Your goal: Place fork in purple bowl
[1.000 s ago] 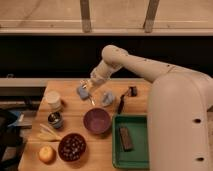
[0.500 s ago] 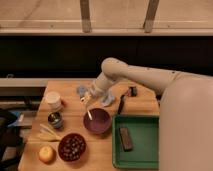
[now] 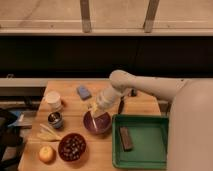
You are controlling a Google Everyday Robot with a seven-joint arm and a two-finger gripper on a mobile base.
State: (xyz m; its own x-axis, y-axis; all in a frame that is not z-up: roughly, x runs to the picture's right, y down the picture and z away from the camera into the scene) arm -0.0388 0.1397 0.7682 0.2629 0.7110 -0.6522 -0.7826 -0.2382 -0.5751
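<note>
The purple bowl sits in the middle of the wooden table. My gripper hangs right over the bowl's far left rim, with the arm reaching in from the right. It is shut on the fork, a thin silvery piece that points down from the gripper into the bowl. The fork's upper end is hidden by the gripper.
A green tray with a brown bar lies right of the bowl. A black utensil lies behind it. To the left are a blue sponge, white cup, dark can, yellow sticks, maroon bowl and an orange fruit.
My gripper has moved toward the front and down with the fork, from behind the bowl to just over its rim. The fork now reaches inside the bowl.
</note>
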